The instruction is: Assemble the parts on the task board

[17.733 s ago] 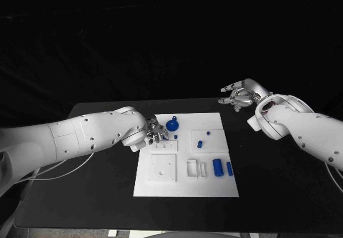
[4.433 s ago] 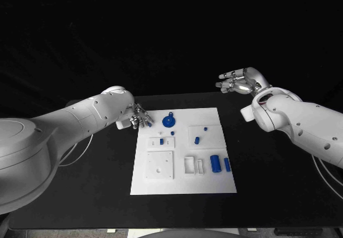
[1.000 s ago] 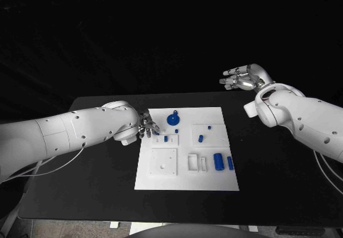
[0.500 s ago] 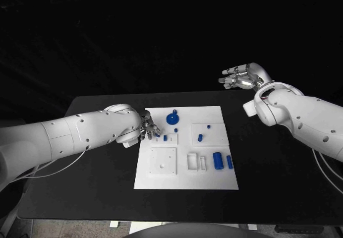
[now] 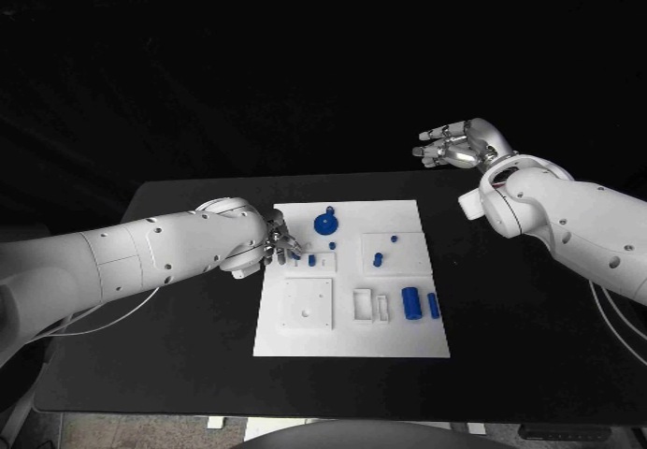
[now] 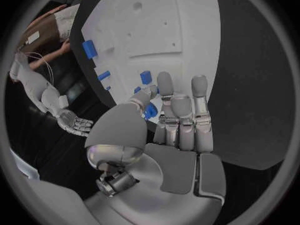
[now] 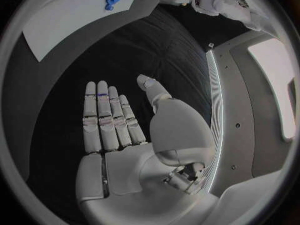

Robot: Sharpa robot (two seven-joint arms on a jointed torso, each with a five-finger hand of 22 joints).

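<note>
Head view: left hand [image 5: 280, 245] possibly pinches a blue part [image 6: 150, 111] at the task board [image 5: 353, 332]'s nine-o'clock edge; right hand [image 5: 456, 146] hangs open, empty.

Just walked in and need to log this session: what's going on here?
A two-armed robot is assembling small blue parts on a white task board on a black table. Its left hand is at the board's left edge, fingers by a small blue part; whether it grips the part is unclear. The right hand is raised beyond the table's far edge, open and empty. A round blue piece and two blue cylinders lie on the board.
</note>
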